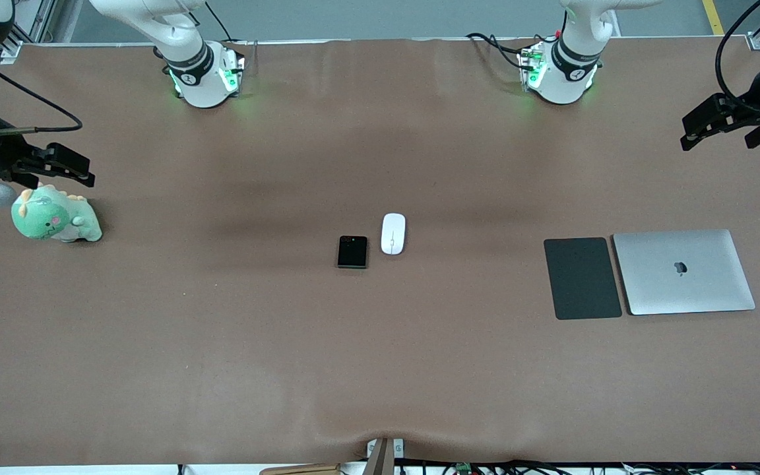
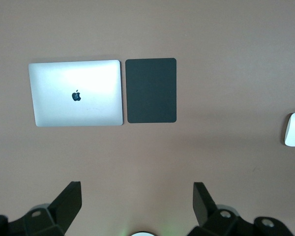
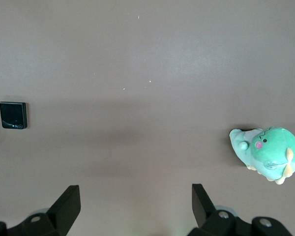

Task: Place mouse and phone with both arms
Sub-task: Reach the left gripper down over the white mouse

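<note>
The white oval mouse (image 1: 393, 233) lies at the middle of the brown table, beside the small black phone (image 1: 352, 251), which is slightly nearer the front camera. The mouse shows at the edge of the left wrist view (image 2: 294, 129), and the phone shows in the right wrist view (image 3: 13, 115). My left gripper (image 1: 690, 132) hangs open and empty in the air at the left arm's end of the table; its own view (image 2: 136, 196) shows the laptop, mouse pad and mouse on the table. My right gripper (image 1: 80, 168) hangs open and empty at the right arm's end, also seen in its own view (image 3: 135, 197).
A closed silver laptop (image 1: 683, 271) and a dark-grey mouse pad (image 1: 582, 278) lie side by side toward the left arm's end; both show in the left wrist view, laptop (image 2: 76, 92) and pad (image 2: 151, 90). A green plush dinosaur (image 1: 55, 216) sits below my right gripper.
</note>
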Controlling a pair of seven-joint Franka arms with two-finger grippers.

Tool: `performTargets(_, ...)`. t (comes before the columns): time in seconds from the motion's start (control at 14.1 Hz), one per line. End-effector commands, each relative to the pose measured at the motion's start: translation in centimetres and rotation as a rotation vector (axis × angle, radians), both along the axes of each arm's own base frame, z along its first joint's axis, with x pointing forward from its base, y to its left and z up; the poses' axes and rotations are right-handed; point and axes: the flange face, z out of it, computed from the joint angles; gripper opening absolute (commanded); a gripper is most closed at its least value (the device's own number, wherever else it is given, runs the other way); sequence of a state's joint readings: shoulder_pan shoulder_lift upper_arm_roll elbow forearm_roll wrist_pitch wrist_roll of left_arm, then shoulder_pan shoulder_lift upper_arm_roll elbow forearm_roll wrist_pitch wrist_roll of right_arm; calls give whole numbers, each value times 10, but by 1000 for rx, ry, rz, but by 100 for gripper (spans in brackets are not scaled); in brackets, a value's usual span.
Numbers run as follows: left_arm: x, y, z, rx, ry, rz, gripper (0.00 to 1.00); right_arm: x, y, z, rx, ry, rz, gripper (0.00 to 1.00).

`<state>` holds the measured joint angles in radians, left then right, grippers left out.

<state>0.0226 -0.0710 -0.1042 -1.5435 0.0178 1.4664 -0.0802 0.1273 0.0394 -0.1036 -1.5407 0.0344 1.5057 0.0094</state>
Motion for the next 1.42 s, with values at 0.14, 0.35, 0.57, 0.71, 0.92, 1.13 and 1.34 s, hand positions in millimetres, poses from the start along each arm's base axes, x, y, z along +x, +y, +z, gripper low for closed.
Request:
performTargets(0.14,-2,2,10,20,-6,0,100,1,-2,-2,-4,-3,2,100)
performTargets(0.35,0,-3,12,18,-11,-10,100,4,0,-6,-5,4,4,100)
performTargets(0.57,18,-15,-12,8,31,-11,100,4,-1,-7,-5,5,2,100)
performTargets(0.71,29,-54,-45,-40,95,18,100,4,-1,-7,-5,4,2,100)
performTargets(0.92,45,-116,-90,-60,119,-10,100,4,-1,-7,-5,4,2,100)
performTargets(1.13,49,-185,-141,-77,133,-54,100,4,-1,-7,-5,2,2,100)
performTargets(1.34,48,-261,-204,-97,154,-144,100,7,-2,-10,-5,3,1,100)
